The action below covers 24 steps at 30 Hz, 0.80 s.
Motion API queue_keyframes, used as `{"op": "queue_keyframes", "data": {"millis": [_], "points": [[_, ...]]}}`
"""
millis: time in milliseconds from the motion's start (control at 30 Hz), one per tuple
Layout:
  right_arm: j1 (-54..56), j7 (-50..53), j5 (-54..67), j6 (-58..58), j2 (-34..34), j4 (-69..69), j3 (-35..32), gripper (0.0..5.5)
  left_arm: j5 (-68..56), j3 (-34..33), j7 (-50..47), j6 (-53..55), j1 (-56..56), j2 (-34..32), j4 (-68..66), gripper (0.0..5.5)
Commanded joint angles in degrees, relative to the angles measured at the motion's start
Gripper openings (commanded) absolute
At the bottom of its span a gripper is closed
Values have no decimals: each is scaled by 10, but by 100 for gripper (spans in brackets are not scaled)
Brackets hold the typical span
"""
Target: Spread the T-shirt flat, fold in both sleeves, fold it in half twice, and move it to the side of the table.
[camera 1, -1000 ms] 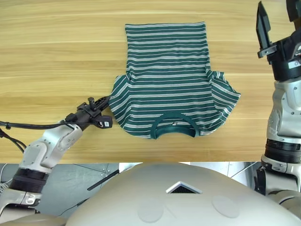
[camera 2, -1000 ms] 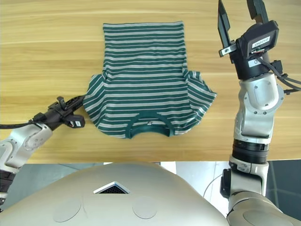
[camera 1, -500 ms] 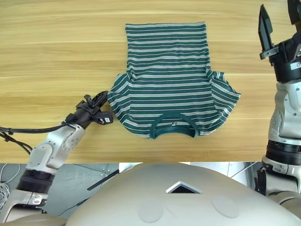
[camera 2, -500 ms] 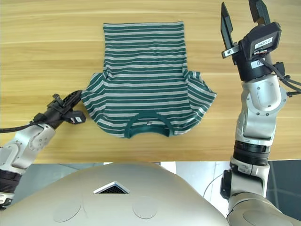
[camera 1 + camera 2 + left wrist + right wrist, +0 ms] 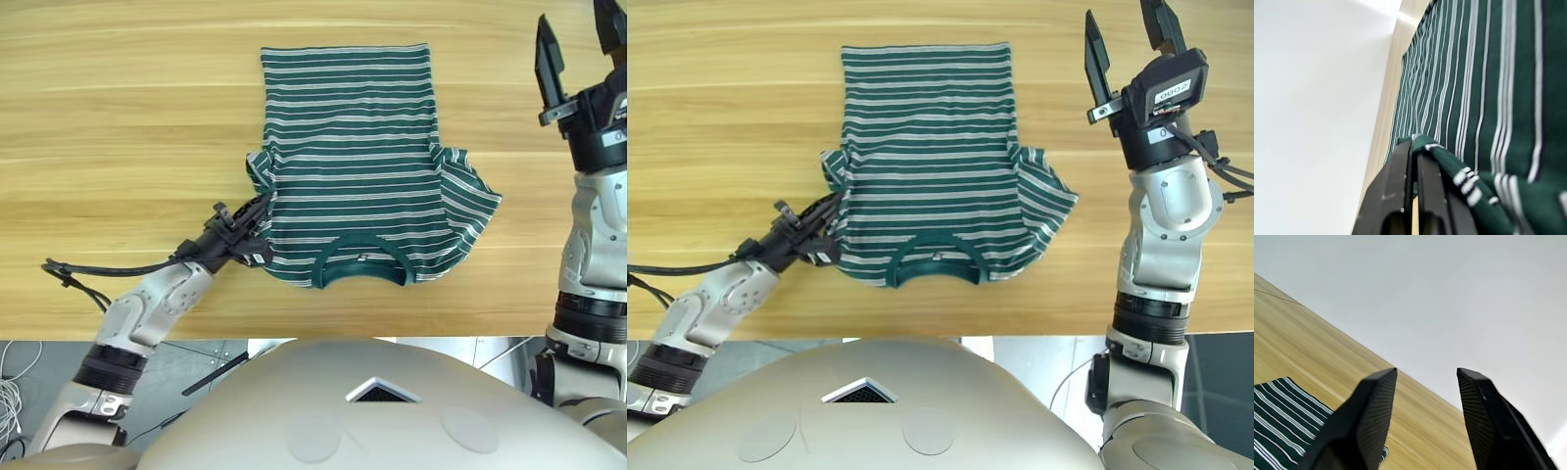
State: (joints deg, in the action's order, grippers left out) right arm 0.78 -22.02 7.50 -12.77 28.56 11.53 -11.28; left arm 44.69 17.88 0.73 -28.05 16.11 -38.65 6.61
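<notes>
Light wooden table (image 5: 127, 108). Striped green T-shirt (image 5: 353, 147) lies on it, one sleeve bunched at left gripper (image 5: 261, 204), well apart from right gripper (image 5: 1122, 24).

Green striped T-shirt (image 5: 358, 166), flat (left sleeve folded in)

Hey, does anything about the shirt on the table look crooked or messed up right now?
Yes. The green white-striped T-shirt is lopsided: its left sleeve is bunched inward over the body, pinched in the left gripper, while its right sleeve sticks out, rumpled, on the wooden table.
</notes>
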Motion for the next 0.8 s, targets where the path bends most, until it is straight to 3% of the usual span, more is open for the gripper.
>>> {"op": "queue_keyframes", "data": {"millis": [33, 367, 800], "points": [[1, -3, -9, -5, 0, -8, 2, 227, 0, 23, 20, -15, -6, 4, -17, 1], [-1, -1, -15, -10, -7, -9, 5, 227, 4, 63, 65, -1, -40, 15, -93, 1], [5, -3, -18, -8, -6, -10, 6, 227, -34, 95, 88, 4, -23, 30, -112, 212]]}}
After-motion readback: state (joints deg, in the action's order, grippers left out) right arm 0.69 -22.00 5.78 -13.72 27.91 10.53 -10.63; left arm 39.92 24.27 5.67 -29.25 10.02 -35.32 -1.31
